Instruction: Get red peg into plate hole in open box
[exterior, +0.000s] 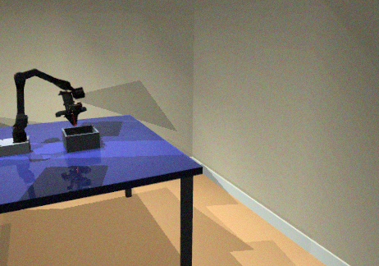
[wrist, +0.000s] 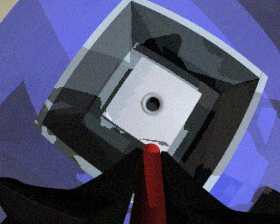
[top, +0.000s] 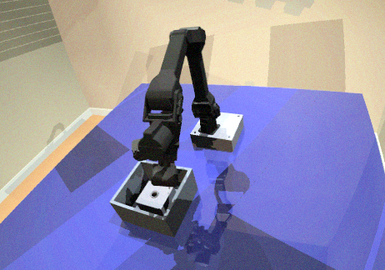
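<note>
The red peg (wrist: pixel 152 185) (exterior: pixel 74 119) is held between the fingers of my gripper (wrist: pixel 150 154) (exterior: pixel 74 123), which is shut on it. Only the peg's lower end shows just past the fingertips in the exterior view, and it is hidden in the top view. The gripper is above the open grey box (top: pixel 143 223) (exterior: pixel 82 143) (wrist: pixel 65 75), over its arm-side part. The white plate (top: pixel 147 201) (wrist: pixel 172 90) lies at the box bottom. Its round hole (top: pixel 154 194) (wrist: pixel 152 104) is empty. In the wrist view the peg's tip appears over the plate's near edge, off the hole.
The box walls stand up around the plate on all sides. The arm's white base block (top: pixel 227 128) (exterior: pixel 16 148) stands behind the box on the glossy blue table (top: pixel 283 162) (exterior: pixel 139 155). Shadows and reflections of the arm lie across the table top.
</note>
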`<state>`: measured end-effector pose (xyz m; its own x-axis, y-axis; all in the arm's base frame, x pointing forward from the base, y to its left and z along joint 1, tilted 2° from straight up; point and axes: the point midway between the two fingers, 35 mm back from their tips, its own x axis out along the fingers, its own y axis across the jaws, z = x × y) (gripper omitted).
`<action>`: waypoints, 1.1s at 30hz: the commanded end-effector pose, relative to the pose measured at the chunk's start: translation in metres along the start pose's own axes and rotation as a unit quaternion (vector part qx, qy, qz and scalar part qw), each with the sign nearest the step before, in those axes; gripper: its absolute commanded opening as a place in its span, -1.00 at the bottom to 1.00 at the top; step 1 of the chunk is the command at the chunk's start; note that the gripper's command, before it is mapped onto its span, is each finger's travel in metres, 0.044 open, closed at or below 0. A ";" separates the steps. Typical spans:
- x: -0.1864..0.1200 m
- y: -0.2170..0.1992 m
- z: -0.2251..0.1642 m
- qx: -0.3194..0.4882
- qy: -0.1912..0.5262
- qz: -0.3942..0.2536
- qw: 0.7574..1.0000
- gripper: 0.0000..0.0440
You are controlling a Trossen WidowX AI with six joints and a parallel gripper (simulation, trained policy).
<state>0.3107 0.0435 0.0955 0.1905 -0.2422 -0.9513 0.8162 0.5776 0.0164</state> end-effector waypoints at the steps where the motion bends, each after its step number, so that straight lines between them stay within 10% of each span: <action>1: 0.009 0.002 0.014 -0.003 0.000 0.000 1.000 -1.00; 16: 0.056 0.001 0.032 -0.058 0.042 0.003 0.997 -0.97; 33: 0.068 0.020 0.056 -0.078 0.084 0.017 0.993 0.56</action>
<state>0.3605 -0.0048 0.0432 0.1030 -0.1139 -0.9881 0.7148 0.6993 -0.0061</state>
